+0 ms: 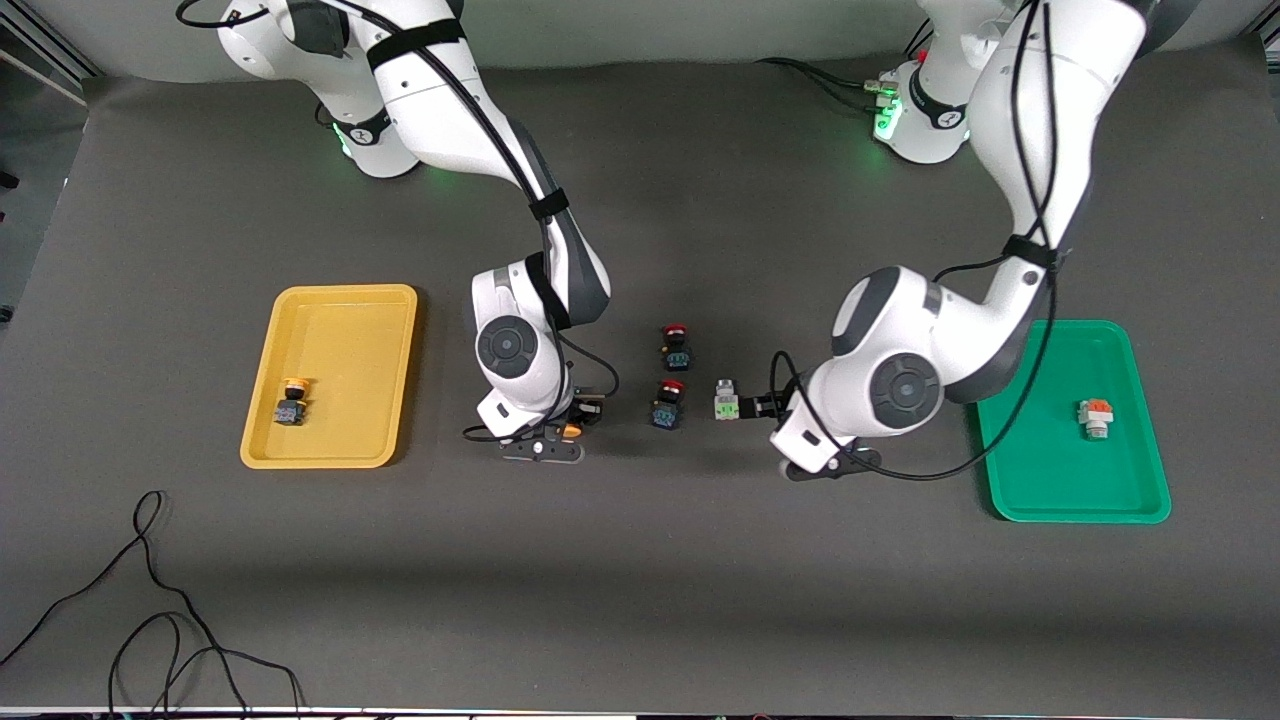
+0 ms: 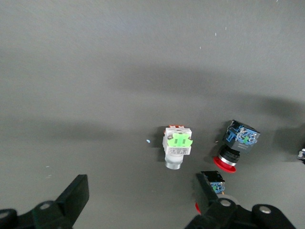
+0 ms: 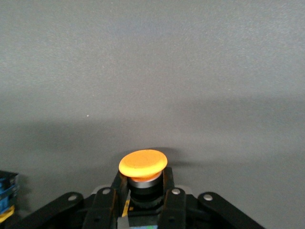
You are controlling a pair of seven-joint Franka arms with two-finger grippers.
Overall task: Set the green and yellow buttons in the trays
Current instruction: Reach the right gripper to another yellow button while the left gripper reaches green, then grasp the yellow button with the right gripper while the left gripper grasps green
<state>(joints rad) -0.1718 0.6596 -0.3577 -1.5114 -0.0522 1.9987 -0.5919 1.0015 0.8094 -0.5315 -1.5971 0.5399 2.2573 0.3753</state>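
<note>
The work surface is a dark grey matte table (image 1: 640,600) with a fine-grained texture; loose black cables (image 1: 150,610) lie at the edge nearest the front camera.

Yellow tray (image 1: 345,320): shallow plastic rectangle with rounded corners and raised rim, at the right arm's end. It contains one yellow-capped button (image 1: 291,402) lying on its side, cap toward the robot bases.

Green tray (image 1: 1050,480): same form, at the left arm's end. It contains one whitish blocky button (image 1: 1096,419) with an orange part.

Right gripper (image 3: 145,188): low over the table between the yellow tray and the red-capped switches, fingers clamped on the black body of a second yellow-capped button (image 3: 143,163). The round, smooth orange-yellow cap projects past the fingertips.

Left gripper (image 2: 138,200): fingers spread wide, holding nothing, raised well over the table just beside the green-tabbed whitish button (image 1: 727,400). That button lies on the table beside the red-capped switches, toward the left arm's end, its long axis running toward the robot bases.

Two red-capped black-blue switches (image 1: 677,345) (image 1: 669,402) lie mid-table, caps toward the robot bases.
</note>
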